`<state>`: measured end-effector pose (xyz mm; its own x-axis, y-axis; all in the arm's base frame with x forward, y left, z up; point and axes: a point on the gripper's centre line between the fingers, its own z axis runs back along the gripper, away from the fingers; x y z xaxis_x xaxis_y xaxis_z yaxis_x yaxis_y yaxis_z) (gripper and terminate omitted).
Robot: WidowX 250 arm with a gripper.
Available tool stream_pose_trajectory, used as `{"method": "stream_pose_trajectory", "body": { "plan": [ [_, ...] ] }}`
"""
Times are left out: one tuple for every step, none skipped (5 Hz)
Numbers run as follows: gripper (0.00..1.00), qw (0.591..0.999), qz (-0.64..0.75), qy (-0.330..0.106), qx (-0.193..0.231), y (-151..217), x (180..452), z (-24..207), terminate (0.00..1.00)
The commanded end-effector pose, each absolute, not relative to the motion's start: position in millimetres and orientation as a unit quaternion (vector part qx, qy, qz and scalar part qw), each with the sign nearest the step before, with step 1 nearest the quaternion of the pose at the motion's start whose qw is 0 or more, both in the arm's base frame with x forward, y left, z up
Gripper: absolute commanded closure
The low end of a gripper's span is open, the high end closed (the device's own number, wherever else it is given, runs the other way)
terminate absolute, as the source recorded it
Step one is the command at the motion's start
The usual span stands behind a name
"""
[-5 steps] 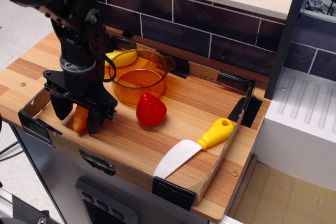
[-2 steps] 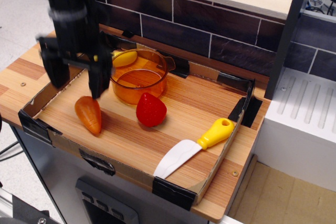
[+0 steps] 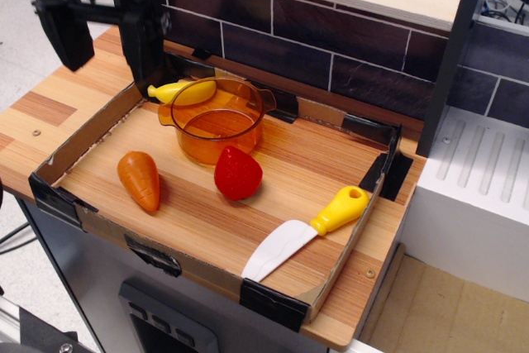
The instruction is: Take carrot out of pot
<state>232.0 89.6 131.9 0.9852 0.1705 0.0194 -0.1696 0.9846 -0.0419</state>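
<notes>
1. Setting: a wooden counter [image 3: 50, 101] stands before a dark brick-pattern wall [image 3: 331, 47]. On it sits a shallow cardboard tray [image 3: 99, 126] with black tape at its corners. A white unit [image 3: 475, 196] stands at the right edge of the frame.
2. Tool: the gripper [image 3: 103, 43] is in the upper left of the frame, raised above the tray's back left corner. Its two dark fingers [image 3: 142, 47] point down and are spread wide apart. Nothing is between them, and they touch none of the objects.
3. Nearest item: a yellow banana [image 3: 183, 92] lies just right of the right finger, against the back wall of the tray and touching the pot rim.
4. Pot: the translucent orange pot [image 3: 216, 121] stands upright in the back left part of the tray, right of and below the gripper. Its interior appears empty.
5. Carrot: the orange carrot [image 3: 139, 179] lies on its side on the tray floor in the lower left area, outside the pot and clear of it, narrow end toward the front edge.
6. Other items: a red strawberry [image 3: 238, 173] sits just in front of the pot, between the carrot and the knife. A toy knife [image 3: 310, 229] with a yellow handle and white blade lies near the front right corner, well apart from the carrot.
7. Obstructions: the space directly above the carrot is open; the gripper is well apart from it, toward the upper left.
</notes>
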Motion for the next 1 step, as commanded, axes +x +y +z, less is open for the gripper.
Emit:
{"method": "stream_pose_trajectory", "body": {
  "plan": [
    [0.0, 0.996, 0.084, -0.037, -0.014, 95.7, 233.6, 146.3, 1.0]
  ]
}}
